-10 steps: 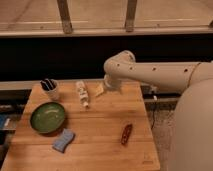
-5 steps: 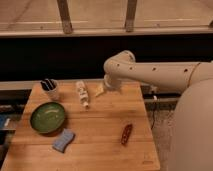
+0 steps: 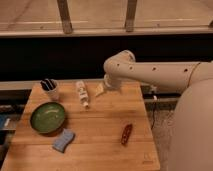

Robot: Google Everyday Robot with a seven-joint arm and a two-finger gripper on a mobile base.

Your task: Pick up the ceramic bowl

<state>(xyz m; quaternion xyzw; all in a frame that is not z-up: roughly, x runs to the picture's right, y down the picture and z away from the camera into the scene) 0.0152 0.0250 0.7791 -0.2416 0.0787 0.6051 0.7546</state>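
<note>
The ceramic bowl (image 3: 48, 117) is wide, shallow and glossy green. It sits on the left side of the wooden table (image 3: 100, 145), upright and empty. My gripper (image 3: 100, 89) hangs at the end of the white arm over the table's far edge, to the right of and beyond the bowl, well apart from it. It holds nothing that I can see.
A small white cup (image 3: 51, 90) with dark utensils stands behind the bowl. A white bottle (image 3: 82, 93) lies on its side near the gripper. A blue sponge (image 3: 63, 140) lies in front of the bowl. A reddish-brown object (image 3: 126, 134) lies at the right. A dark wall and railing are behind.
</note>
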